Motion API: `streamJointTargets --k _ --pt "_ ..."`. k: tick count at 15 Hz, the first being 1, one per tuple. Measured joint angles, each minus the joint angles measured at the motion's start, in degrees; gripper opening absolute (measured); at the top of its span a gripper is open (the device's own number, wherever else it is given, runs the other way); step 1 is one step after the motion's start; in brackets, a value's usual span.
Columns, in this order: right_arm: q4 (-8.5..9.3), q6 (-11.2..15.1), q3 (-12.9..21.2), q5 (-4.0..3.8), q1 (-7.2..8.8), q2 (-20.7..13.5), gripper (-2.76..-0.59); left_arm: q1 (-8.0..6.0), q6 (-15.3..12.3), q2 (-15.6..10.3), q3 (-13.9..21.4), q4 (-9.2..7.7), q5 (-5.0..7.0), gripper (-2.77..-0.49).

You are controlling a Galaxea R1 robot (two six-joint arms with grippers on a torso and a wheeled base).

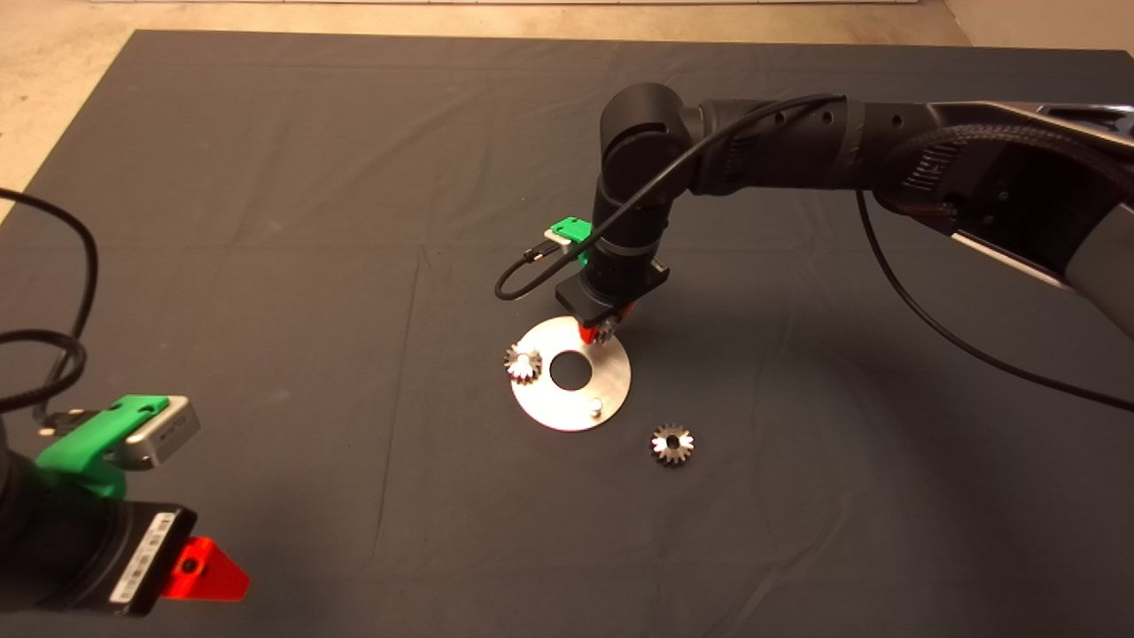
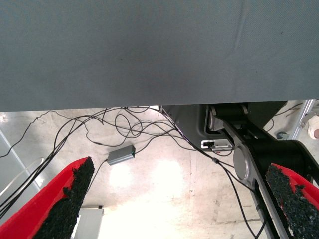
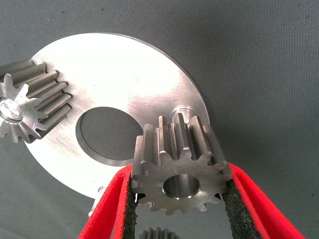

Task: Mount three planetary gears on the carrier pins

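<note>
**Second gear held over the carrier disc**

A gear is clamped in the right gripper above the disc near mid-mat. One gear is seated at the disc's edge; another lies on the mat. Two pins stand bare. The left gripper is parked, fingers apart.

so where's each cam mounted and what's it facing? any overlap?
Head: above the mat, looking down at the disc; right arm reaching in, left gripper parked lower left.
Left wrist: on the parked arm, facing the mat's edge and cabled floor beyond; its open fingers show.
Right wrist: right above the disc; right gripper clamps a gear.
Shared: head and right wrist both show the disc and the mounted gear.
</note>
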Motion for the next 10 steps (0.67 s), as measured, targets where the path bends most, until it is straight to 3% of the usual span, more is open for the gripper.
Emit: streamJointTargets --k 10 --pt "-0.16 -0.21 0.0 -0.06 0.0 0.06 -2.31 0.01 -0.01 -0.02 0.0 0.0 -0.01 -0.75"
